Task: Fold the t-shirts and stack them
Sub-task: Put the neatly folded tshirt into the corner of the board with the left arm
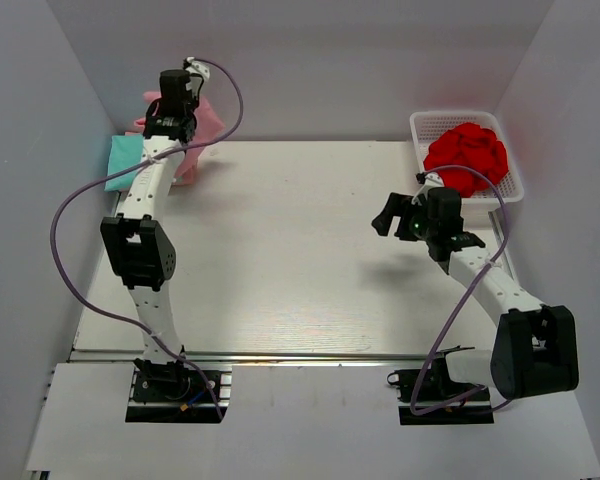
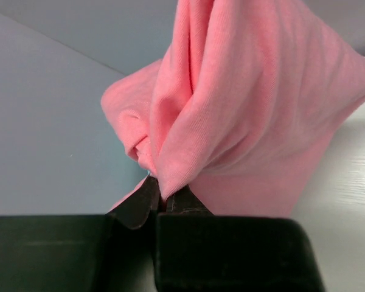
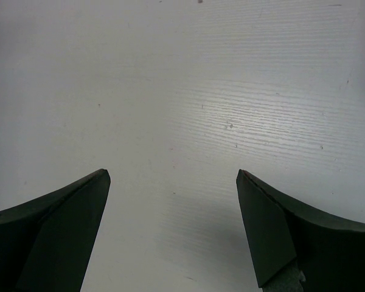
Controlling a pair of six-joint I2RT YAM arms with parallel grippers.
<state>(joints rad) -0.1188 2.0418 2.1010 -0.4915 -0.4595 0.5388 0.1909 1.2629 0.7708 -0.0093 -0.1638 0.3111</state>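
One light pink t-shirt (image 2: 231, 109) is clamped in the left gripper (image 2: 160, 198) and held up at the far left corner, beside a flat teal t-shirt (image 1: 125, 162). It is best laid on the stack in that corner by the left gripper alone, with the right gripper (image 3: 173, 173) open and empty. Plain walls enclose the white wood-grain surface.

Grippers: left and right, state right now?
Left gripper: shut on the pink t-shirt.
Right gripper: open, holding nothing, above the table.
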